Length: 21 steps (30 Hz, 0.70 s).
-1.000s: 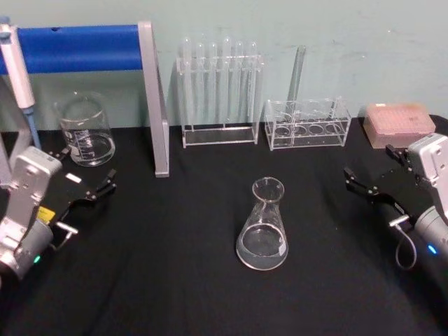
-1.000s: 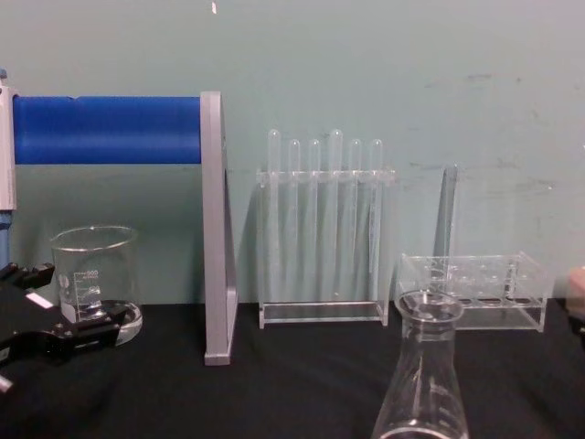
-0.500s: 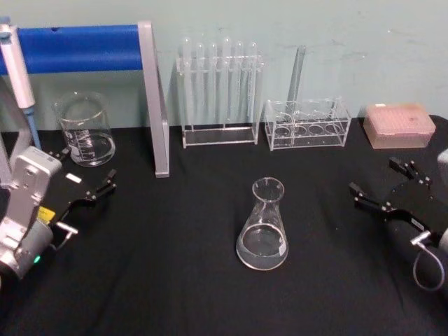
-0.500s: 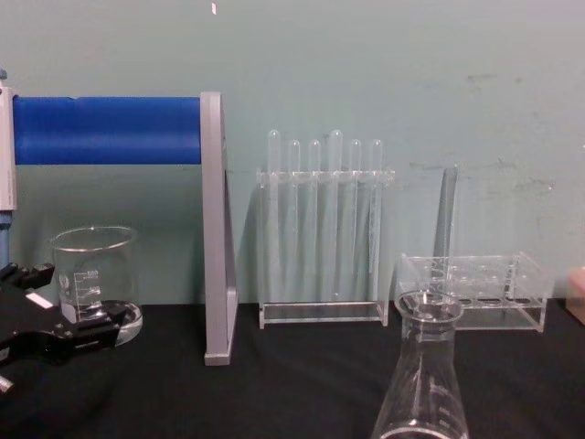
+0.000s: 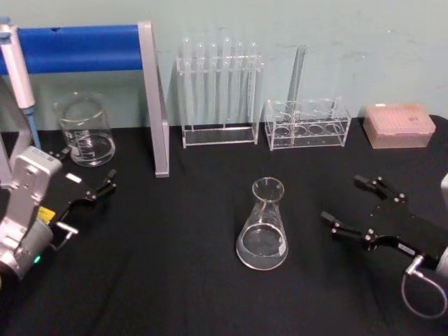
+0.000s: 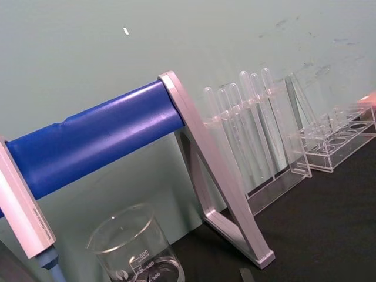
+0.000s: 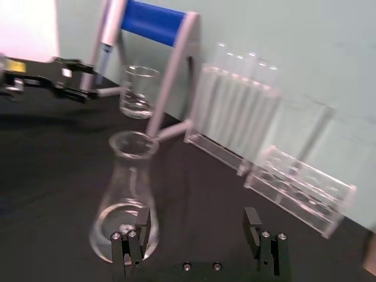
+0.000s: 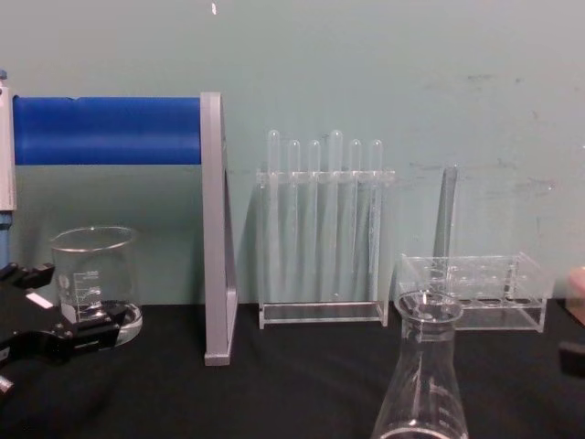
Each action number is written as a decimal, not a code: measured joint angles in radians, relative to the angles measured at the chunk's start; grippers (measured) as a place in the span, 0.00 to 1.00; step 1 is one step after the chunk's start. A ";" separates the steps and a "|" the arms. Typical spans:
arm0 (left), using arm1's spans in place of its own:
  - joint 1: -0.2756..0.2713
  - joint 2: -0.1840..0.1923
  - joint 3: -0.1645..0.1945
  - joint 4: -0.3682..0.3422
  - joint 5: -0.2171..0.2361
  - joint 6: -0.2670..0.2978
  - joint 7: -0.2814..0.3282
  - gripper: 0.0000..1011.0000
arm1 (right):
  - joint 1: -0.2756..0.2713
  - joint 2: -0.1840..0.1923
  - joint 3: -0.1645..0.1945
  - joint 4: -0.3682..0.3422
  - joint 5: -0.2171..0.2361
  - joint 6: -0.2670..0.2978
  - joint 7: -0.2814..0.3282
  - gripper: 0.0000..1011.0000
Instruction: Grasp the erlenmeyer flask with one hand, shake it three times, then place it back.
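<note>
Black bench (image 5: 175, 294) carrying an upright erlenmeyer flask (image 5: 263, 231), right claw (image 5: 343, 200) hovering wide open near the flask, left claw (image 5: 89, 169) hanging open, well apart from the flask.

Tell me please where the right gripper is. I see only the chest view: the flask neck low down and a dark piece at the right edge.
Observer: Head view: the right gripper sits right of the erlenmeyer flask, apart from it.
Operator: Are its fingers open?
Observer: Yes, wide open. In the right wrist view the flask lines up with one finger, not with the gap's middle.
Operator: And the left gripper?
Observer: Head view: the left gripper is open beside the beaker, far left of the flask.
</note>
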 joint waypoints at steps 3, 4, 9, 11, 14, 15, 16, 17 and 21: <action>0.000 0.000 0.000 0.000 0.000 0.000 0.000 0.99 | 0.009 -0.010 -0.009 -0.003 0.008 0.001 0.036 0.99; 0.000 0.000 0.000 0.000 0.000 0.000 0.000 0.99 | 0.013 -0.014 -0.012 -0.003 0.010 0.002 0.044 0.99; 0.000 0.000 0.000 0.000 0.000 0.000 0.000 0.99 | 0.043 -0.048 -0.032 0.011 0.029 0.023 0.099 0.99; 0.000 0.000 0.000 0.000 0.000 0.000 0.000 0.99 | 0.062 -0.066 -0.041 0.023 0.036 0.037 0.121 0.99; 0.000 0.000 0.000 0.000 0.000 0.000 0.000 0.99 | 0.091 -0.091 -0.056 0.048 0.040 0.057 0.148 0.99; 0.000 0.000 0.000 0.000 0.000 0.000 0.000 0.99 | 0.099 -0.098 -0.060 0.054 0.040 0.062 0.155 0.99; 0.000 0.000 0.000 0.000 0.000 0.000 0.000 0.99 | 0.106 -0.103 -0.063 0.060 0.041 0.066 0.161 0.99; 0.000 0.000 0.000 0.000 0.000 0.000 0.000 0.99 | 0.114 -0.109 -0.067 0.066 0.042 0.071 0.167 0.99; 0.000 0.000 0.000 0.000 0.000 0.000 0.000 0.99 | 0.162 -0.142 -0.088 0.108 0.050 0.099 0.196 0.99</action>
